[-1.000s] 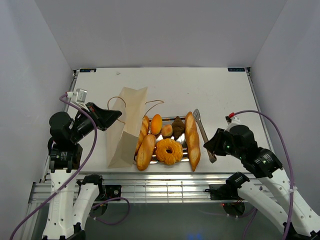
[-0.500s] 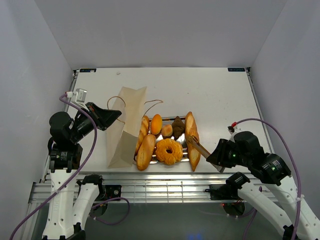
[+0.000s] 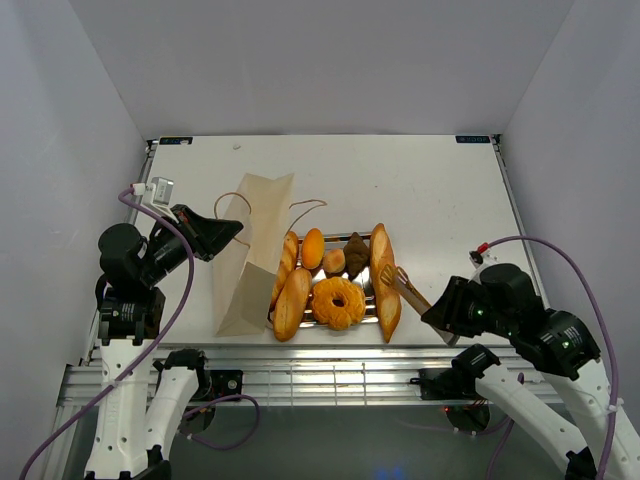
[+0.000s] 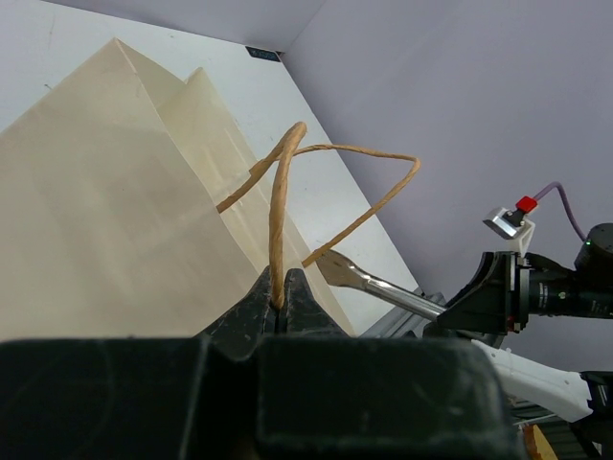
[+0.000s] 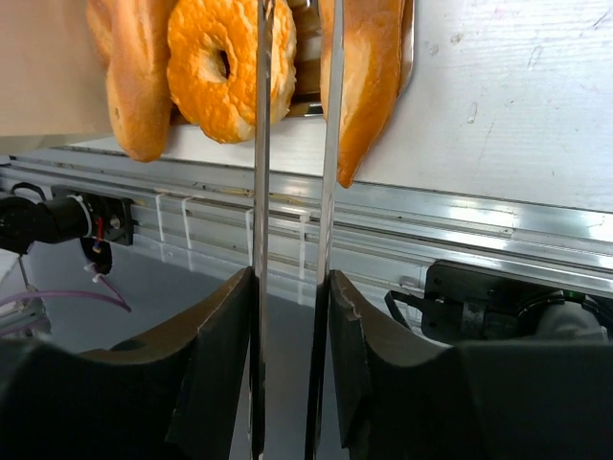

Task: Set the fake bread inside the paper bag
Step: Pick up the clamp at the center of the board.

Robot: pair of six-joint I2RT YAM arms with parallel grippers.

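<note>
Fake bread [image 3: 335, 285]: heaped on the steel tray [image 5: 408, 43] at the near middle of the table [image 3: 440, 190], none in the bag yet.
Paper bag [image 3: 250, 255]: just left of the bread, touching or nearly touching the leftmost loaf; mouth not clearly seen.
Target loaf, judged: right-hand baguette [image 3: 384, 280], outermost on the tray.
Long axis: near-to-far along the table, near tip pointing at the arm bases.
Neighbour: ring doughnut [image 3: 338, 302] just to its left.
Tongs [image 3: 408, 290]: slanted across that baguette, tips over its middle; in the wrist view one blade over the doughnut's edge, the other along the baguette's inner flank.
Right gripper [image 3: 450, 310]: fingers pressed on both tong arms, blades a little apart; bread lies ahead and to its left.
Left gripper [image 4: 280, 287]: clamped tight on the bag's cord handle [image 4: 281, 211], well clear of the bread.
Nearer arm: right.
Coming move, judged: blades need to straddle the baguette across its width, not along it.
</note>
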